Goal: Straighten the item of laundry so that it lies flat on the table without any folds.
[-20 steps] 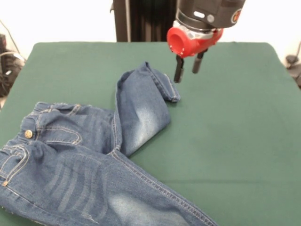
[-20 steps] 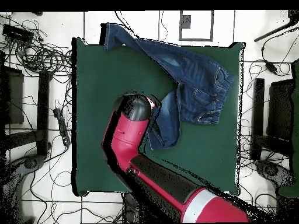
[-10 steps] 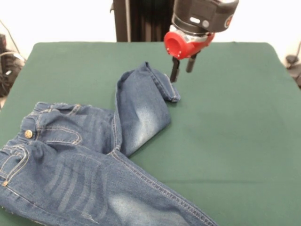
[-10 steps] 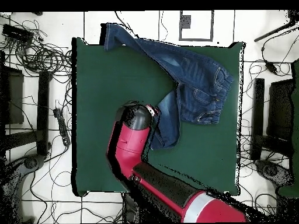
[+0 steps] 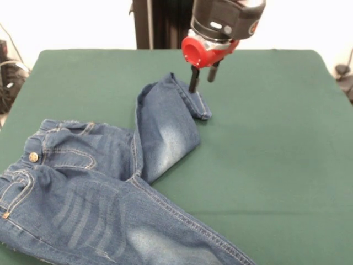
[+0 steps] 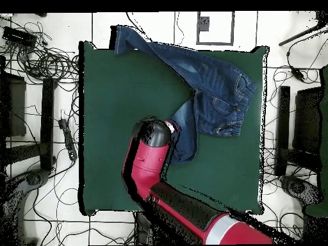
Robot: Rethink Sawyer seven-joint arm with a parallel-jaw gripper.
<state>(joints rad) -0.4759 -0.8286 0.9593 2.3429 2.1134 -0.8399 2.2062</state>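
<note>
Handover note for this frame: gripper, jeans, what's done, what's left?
Gripper: open, empty, above the cuff of the folded leg.
Jeans: on the table, waistband at the front view's left. One leg is doubled back over itself; the other runs off the picture's bottom edge and overhangs a table corner in the overhead view.
Done: nothing flattened.
Left: likely grasp the cuff, pull that leg out straight, smooth the rest.

One pair of jeans (image 5: pixel 110 182), with two legs and one brass button (image 5: pixel 33 157); one green table (image 5: pixel 265 154); one red-and-black robot arm (image 6: pixel 186 208) carrying one gripper (image 5: pixel 201 77) with two dark fingers (image 5: pixel 193 80).
</note>
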